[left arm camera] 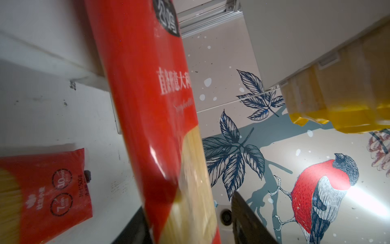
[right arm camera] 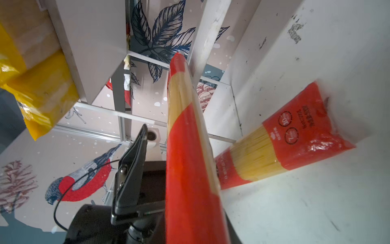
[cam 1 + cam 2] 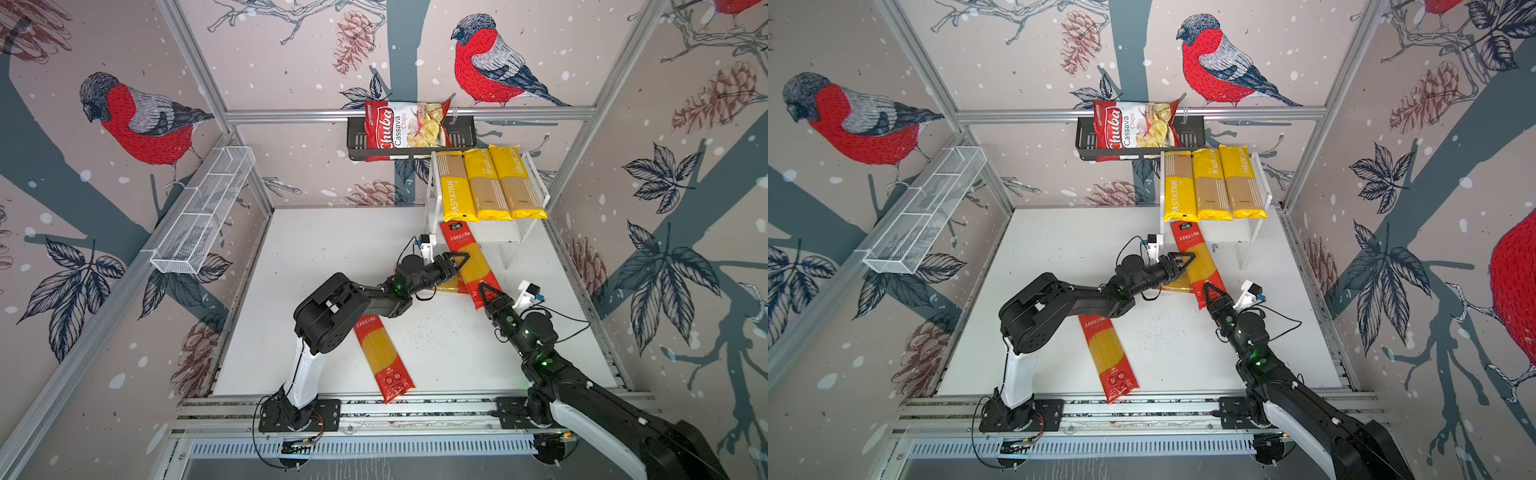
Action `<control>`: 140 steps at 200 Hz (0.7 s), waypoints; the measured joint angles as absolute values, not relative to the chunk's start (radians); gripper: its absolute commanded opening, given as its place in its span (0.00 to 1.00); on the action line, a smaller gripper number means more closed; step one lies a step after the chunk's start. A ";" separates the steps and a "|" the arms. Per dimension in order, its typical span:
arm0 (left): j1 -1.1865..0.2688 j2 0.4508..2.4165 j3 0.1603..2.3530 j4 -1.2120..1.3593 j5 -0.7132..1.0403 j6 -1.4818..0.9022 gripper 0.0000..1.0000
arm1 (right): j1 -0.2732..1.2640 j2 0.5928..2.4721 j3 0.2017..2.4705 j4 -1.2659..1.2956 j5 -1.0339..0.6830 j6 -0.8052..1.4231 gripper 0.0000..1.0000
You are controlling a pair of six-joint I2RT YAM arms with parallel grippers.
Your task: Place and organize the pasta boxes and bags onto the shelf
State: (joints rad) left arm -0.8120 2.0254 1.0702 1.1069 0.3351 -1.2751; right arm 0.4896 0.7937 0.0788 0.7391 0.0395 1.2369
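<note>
1. A robot test cell in a lab is showing: silver aluminium frame bars [image 3: 407, 113] are boxing in a white tabletop [image 3: 332, 249].
2. A black left arm [image 3: 332, 307] and right arm [image 3: 536, 332] are standing bolted to a metal rail [image 3: 436, 409], behind the left claw [image 3: 457, 262] and right claw [image 3: 484, 291].
3. Printed bird wallpaper [image 3: 141, 120] is covering the panels around both claws.
4. A small white shelf [image 3: 494, 237] is standing just beyond the claws.

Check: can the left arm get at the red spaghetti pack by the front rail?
Probably, but not at once: nothing lies on the front pack, yet the left pincer stands open around the raised red pack.
</note>
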 measured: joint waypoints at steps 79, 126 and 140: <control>-0.807 1.787 0.740 1.197 0.301 -1.241 0.58 | 0.489 0.992 0.212 0.791 0.142 1.340 0.06; -0.806 1.561 0.576 1.106 0.221 -1.148 0.58 | 0.496 1.180 0.343 0.831 0.178 1.373 0.10; -0.806 1.486 0.542 1.046 0.187 -1.116 0.58 | 0.501 1.242 0.385 0.850 0.183 1.386 0.10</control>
State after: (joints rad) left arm -0.8059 1.4857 0.5419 1.0462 0.1875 -1.1156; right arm 0.5011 1.2419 0.3851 0.8497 0.1825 1.3865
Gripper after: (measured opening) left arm 0.581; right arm 0.218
